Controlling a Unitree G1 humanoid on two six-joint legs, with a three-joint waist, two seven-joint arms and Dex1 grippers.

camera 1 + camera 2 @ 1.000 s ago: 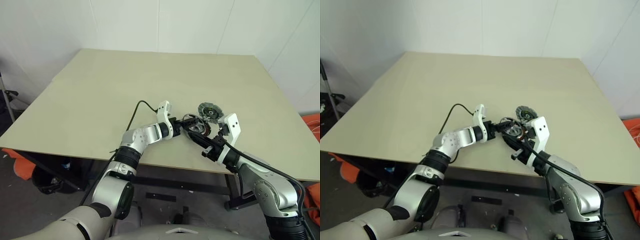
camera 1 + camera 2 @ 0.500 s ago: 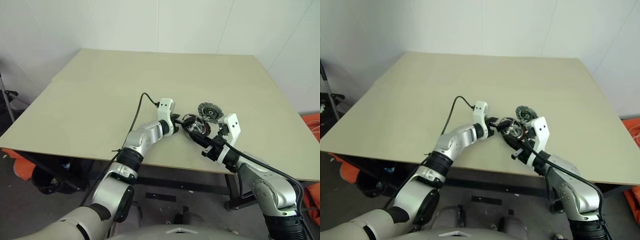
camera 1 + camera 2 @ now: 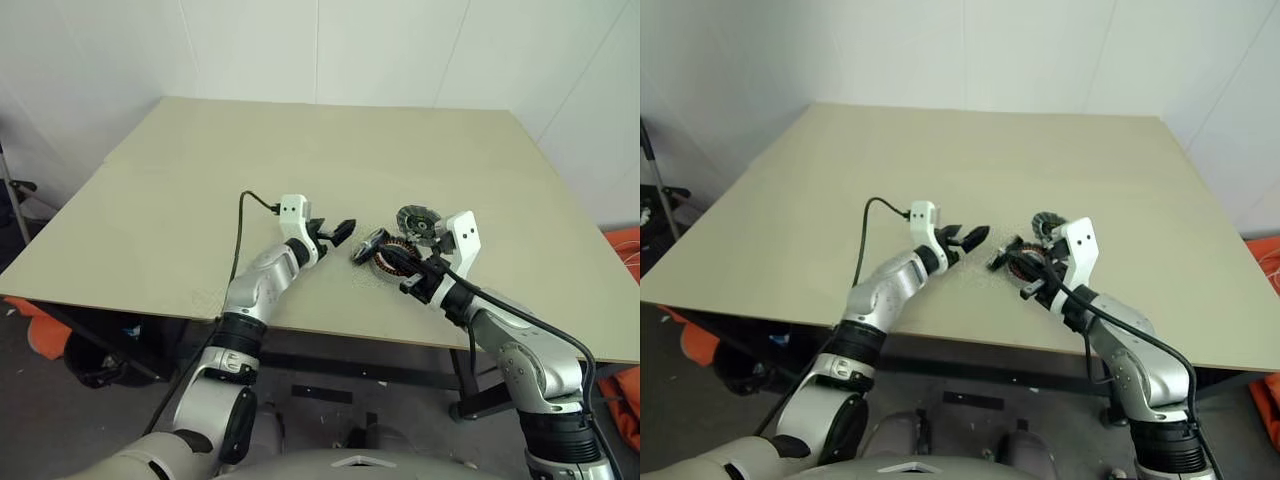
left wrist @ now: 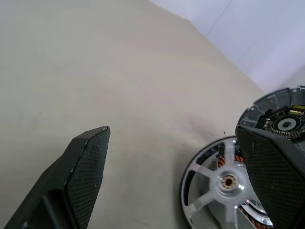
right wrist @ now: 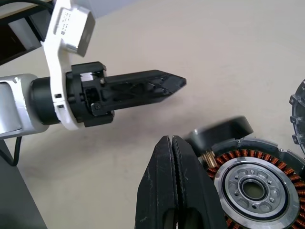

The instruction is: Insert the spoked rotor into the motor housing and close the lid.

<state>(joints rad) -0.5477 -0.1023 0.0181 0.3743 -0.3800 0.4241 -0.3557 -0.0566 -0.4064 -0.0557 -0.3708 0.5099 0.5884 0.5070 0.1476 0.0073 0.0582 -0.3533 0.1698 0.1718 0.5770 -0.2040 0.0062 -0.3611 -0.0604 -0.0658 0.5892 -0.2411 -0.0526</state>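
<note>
Your tabletop (image 3: 200, 190) is bare apart from a tight cluster of three parts near its front right edge, so a slip could send something over the near edge.

Your left hand (image 3: 335, 232) hangs beside the cluster with its fingers spread wide and nothing between them. In the left wrist view one finger (image 4: 276, 171) partly hides the parts, so an approach from here risks clipping the wheel before you are lined up.

Your right hand (image 5: 174, 191) is pressed fully shut and empty, its tip just beside the motor housing (image 5: 252, 183). A push from it could slide the housing across the smooth surface.

The housing lies flat, copper windings up. The spoked rotor (image 4: 214, 183) is not seated: it stands tilted on its edge, leaning against the housing's side. That is your main hazard. A light knock could drop it flat, roll it away, or tip it crookedly onto the windings, where its rim may jam.

The lid (image 3: 417, 222) sits just behind the housing, on the far side. Reaching over the tilted wheel for it could topple that wheel.
</note>
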